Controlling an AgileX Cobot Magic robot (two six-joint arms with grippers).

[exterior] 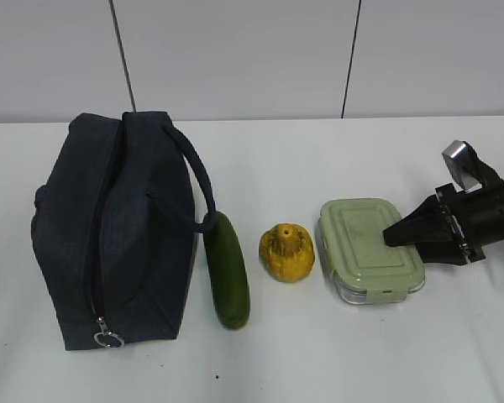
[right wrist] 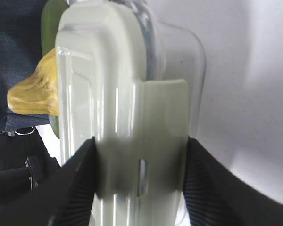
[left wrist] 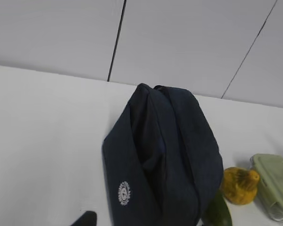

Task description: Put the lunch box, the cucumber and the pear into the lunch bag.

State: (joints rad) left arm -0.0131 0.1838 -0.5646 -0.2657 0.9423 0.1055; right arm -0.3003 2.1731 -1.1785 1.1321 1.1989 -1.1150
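Right hand [right wrist: 139,181] clamps the lunch box [exterior: 368,248] by its end clip — fingers [right wrist: 75,188] flanking it. Left hand is at least partly open; the rest of its state I cannot tell — barely visible.

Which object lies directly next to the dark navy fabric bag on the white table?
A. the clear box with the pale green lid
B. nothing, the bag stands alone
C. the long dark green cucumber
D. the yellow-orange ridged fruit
C: the long dark green cucumber lies along the side of the dark navy fabric bag, while the yellow-orange ridged fruit sits further right, beyond the cucumber.
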